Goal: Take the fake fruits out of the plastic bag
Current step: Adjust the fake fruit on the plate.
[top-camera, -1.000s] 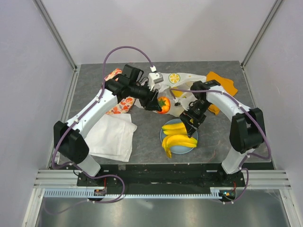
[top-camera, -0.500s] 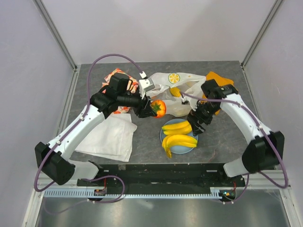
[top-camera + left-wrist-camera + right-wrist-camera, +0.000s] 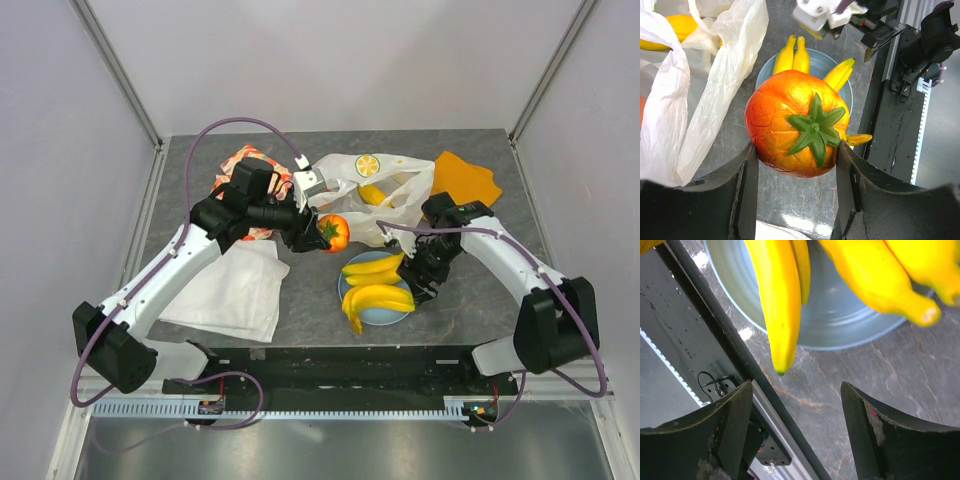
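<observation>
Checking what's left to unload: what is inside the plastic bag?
In the mouth of the plastic bag a yellow fruit shows, the lemon slice near it just a print on the bag. Crinkled plastic hides anything deeper.

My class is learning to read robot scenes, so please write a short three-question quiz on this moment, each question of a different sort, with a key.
1. True or false: the right gripper is shut.
2. What does the left gripper hold? A) lemon slice B) red-orange fruit C) white cloth
3. Fill in: the bananas lie on the light-blue ____.
Key: 1 false, it is open and empty. 2 B. 3 plate.
</observation>
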`<state>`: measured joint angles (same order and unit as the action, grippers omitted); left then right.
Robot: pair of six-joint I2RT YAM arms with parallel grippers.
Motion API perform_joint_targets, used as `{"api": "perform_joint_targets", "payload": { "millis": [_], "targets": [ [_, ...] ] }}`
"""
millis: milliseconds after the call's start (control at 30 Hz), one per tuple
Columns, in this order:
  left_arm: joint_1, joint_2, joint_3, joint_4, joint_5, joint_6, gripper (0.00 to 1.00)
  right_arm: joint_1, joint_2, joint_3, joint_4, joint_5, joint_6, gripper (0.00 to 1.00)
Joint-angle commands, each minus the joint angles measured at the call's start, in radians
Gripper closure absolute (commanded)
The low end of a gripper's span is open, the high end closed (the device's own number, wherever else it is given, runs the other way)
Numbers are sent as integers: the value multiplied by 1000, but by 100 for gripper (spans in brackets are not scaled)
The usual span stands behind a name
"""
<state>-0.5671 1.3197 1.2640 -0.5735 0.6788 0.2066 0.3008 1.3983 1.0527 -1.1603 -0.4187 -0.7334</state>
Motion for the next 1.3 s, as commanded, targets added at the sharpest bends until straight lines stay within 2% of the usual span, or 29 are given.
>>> {"api": "perform_joint_targets", "payload": {
  "millis": [0,200,300,333,400,433,500,533,667,733,967,1267],
  "targets": [
    [-1,-11,40,3,-33,4,98,20,70,15,65,-55,49,23],
    [3,10,58,-5,-50,20,98,92,88,12,122,-26,144,25],
    [3,24,70,-3,-50,22,98,98,140,21,128,-5,187,32],
    [3,24,74,-3,-51,22,98,98,172,24,125,6,193,41],
    [4,29,77,-3,-58,30,98,98,209,42,82,5,186,51],
    [4,30,77,-5,-58,34,98,95,234,50,65,-11,171,61],
    [4,29,80,-8,-64,42,98,95,241,79,-1,-37,146,70],
    [6,30,80,-6,-65,48,98,93,248,93,-31,-76,105,79],
    [6,38,75,-6,-62,51,98,93,297,185,-250,-164,-16,80],
    [6,41,74,-2,-56,48,98,95,335,230,-300,-178,-34,80],
    [6,29,58,8,-51,47,98,95,383,198,-303,-155,28,77],
    [6,26,41,11,-53,42,98,107,393,124,-303,-166,-8,78]
  ]
}}
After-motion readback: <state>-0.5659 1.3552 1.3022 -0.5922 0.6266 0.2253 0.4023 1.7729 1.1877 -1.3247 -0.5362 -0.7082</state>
